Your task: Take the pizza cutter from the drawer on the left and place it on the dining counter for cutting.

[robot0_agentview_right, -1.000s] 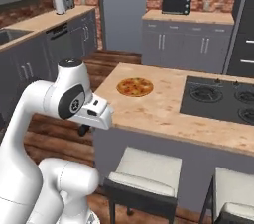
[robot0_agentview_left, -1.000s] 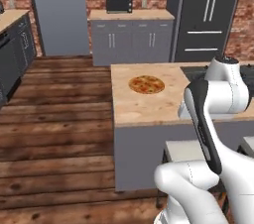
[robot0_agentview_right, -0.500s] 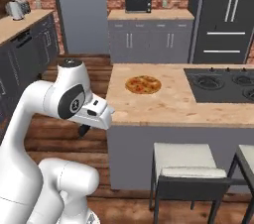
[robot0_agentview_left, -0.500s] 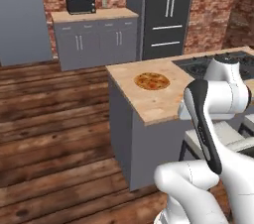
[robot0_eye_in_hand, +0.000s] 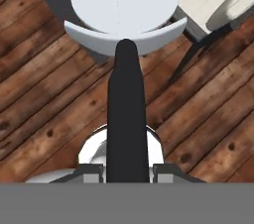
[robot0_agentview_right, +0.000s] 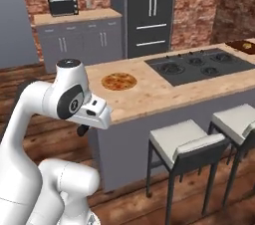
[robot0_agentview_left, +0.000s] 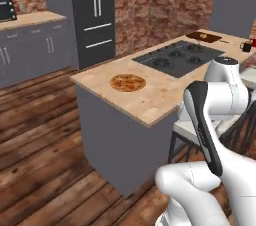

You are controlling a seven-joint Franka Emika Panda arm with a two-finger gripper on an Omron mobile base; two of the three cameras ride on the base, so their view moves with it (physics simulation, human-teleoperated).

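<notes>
My fingers (robot0_eye_in_hand: 127, 171) are pinched on the pizza cutter (robot0_eye_in_hand: 125, 94), higher than the worktop (robot0_agentview_right: 149, 97). If I lower it carelessly, its wheel might bump the edge and slip out.

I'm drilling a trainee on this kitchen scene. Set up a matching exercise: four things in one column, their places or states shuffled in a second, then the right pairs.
Things:
1. pizza cutter
2. pizza
3. cooktop
4. stool

Places or states:
A. set into the dining counter, black
B. standing on the wood floor beside the counter
C. held by its black handle in the gripper
D. lying flat near the counter's end

Pairs: 1-C, 2-D, 3-A, 4-B
</notes>
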